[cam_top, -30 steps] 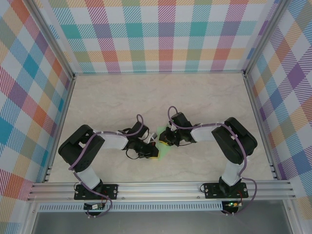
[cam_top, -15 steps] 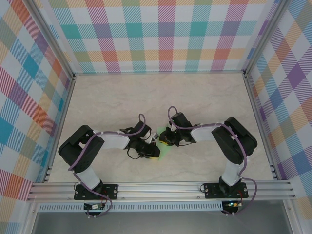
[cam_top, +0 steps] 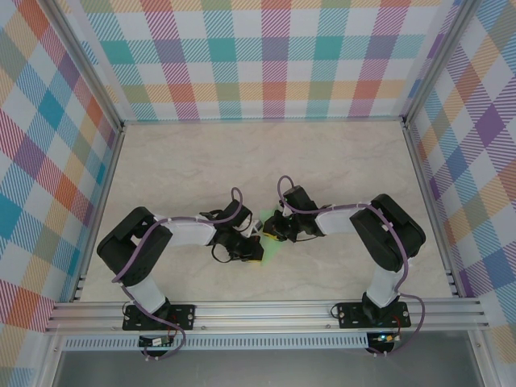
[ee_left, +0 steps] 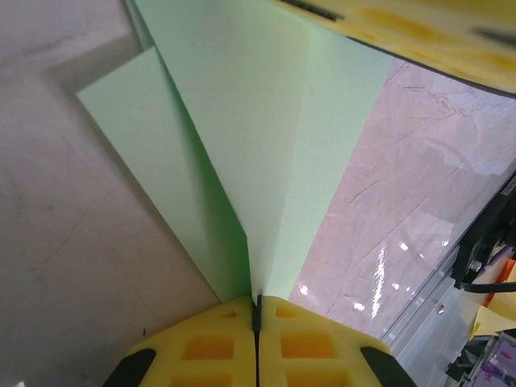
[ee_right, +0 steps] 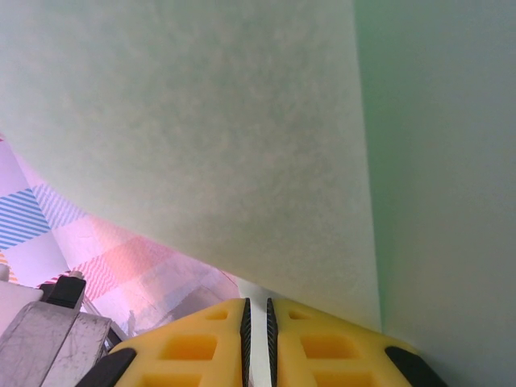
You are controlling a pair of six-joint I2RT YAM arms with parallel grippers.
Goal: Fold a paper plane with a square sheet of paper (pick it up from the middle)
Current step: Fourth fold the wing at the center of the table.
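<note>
The paper plane (cam_top: 272, 248) is sitting near the middle of the counter (cam_top: 339, 161), a touch toward the counter's near edge, and both arms are meeting over that same spot. The left end effector (ee_left: 257, 313) is pinching fully closed on the plane right where its creases are converging, and the pale green flaps are fanning away from the yellow pads (ee_left: 210, 348). The right end effector (ee_right: 257, 314) is staying part open, with the sheet in front of its fingers. This is looking like a late step: sharpening the centre crease or setting the wings, not starting a fold. The next move is calling for one arm to be holding steady while the other is working along the crease, gently, since thin paper tears. No brand, label or writing is readable on the paper or the pads.
</note>
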